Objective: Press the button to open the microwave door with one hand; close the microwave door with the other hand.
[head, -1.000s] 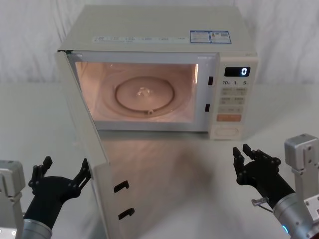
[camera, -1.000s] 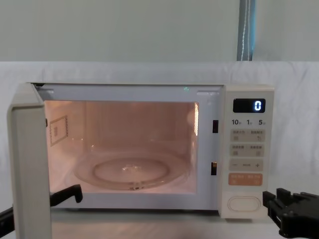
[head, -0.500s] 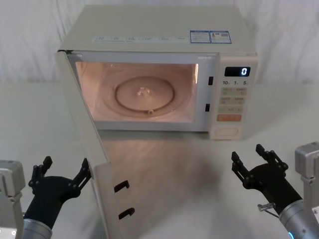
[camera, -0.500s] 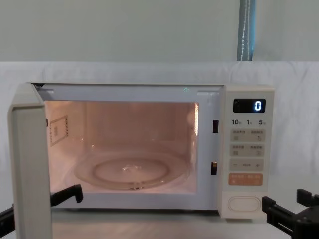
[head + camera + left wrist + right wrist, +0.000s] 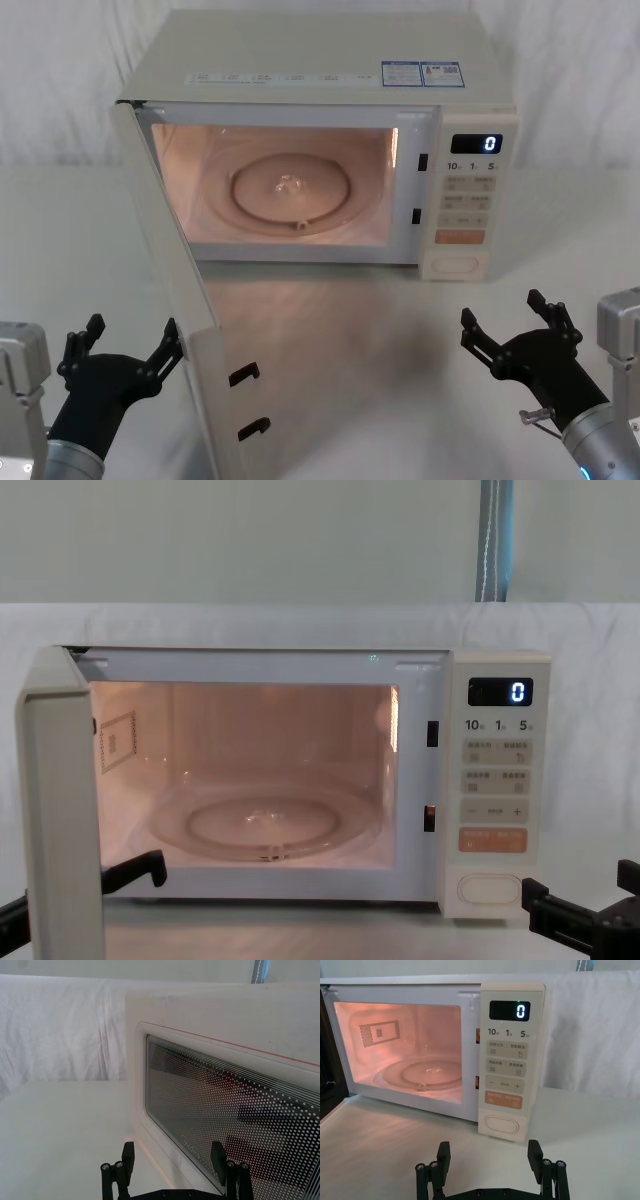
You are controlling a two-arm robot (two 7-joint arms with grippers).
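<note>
Standing wide open, door (image 5: 175, 290) edge nearly touches, perhaps, left gripper (image 5: 125, 350); right gripper (image 5: 515, 325) near button (image 5: 456, 266), both spread.

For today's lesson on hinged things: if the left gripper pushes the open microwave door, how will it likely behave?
The microwave door looks like a rigid panel hinged at its left edge, so it should swing shut rather than bend. The left gripper, jaws open, sits outside it near its free edge, so a light push probably suffices.

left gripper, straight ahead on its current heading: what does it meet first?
Probably the microwave door: the left gripper, fingers open, points at the door's outer face by the dotted window. The gap is hard to judge.
</note>
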